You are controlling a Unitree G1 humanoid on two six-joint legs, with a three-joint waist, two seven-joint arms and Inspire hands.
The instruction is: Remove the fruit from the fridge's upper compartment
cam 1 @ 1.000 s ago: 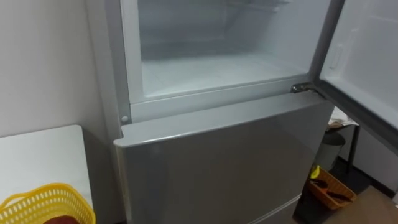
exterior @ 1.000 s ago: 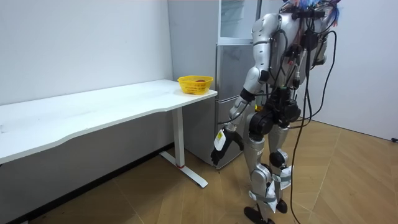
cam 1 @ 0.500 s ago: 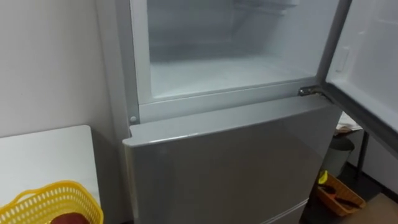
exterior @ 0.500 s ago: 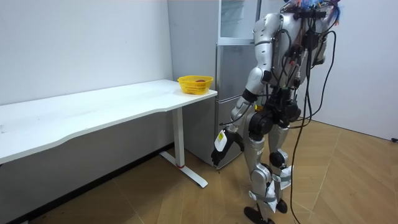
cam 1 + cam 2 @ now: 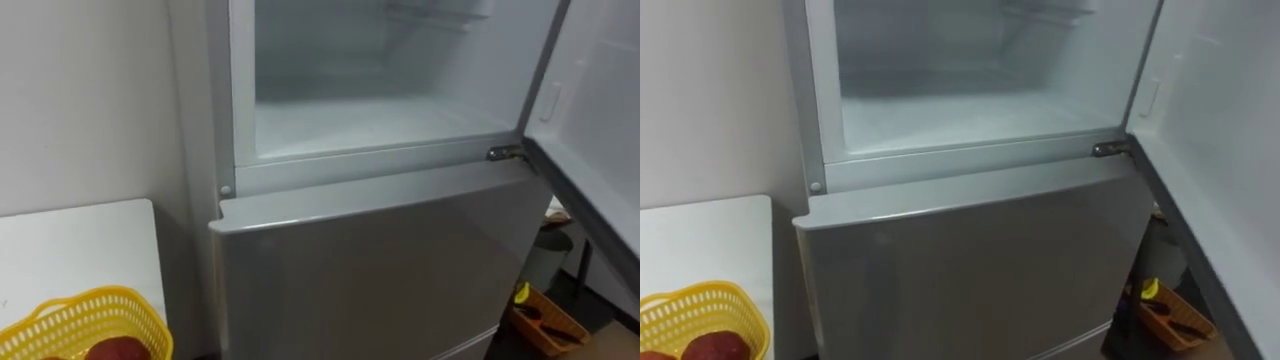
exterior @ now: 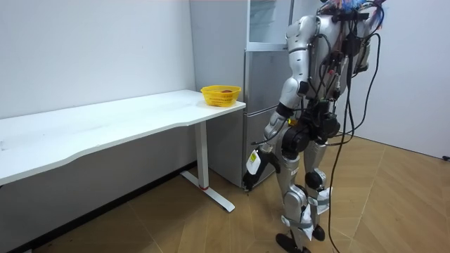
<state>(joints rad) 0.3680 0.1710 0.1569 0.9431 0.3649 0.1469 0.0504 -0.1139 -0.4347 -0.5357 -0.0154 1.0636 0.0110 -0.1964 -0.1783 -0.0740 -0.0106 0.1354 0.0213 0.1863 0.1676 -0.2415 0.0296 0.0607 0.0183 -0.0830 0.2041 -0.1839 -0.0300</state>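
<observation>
Upper fridge compartment (image 5: 380, 125), left eye: door (image 5: 600, 120) open, floor bare.
Right eye: yellow basket (image 5: 685, 308) on table (image 5: 710, 240) holds red items (image 5: 710, 347).
Room view: left hand (image 6: 251, 169) hangs low, grip unreadable.
Progress: retrieval seemingly done; door unclosed.

A white table (image 5: 80, 250) stands against a pale wall (image 5: 90, 100), just left of the fridge (image 5: 370, 260). Low to the fridge's right, an orange basket (image 5: 545, 322) holding dark items sits on the wood floor (image 6: 394, 204), a dark bin (image 5: 547, 255) behind it
</observation>
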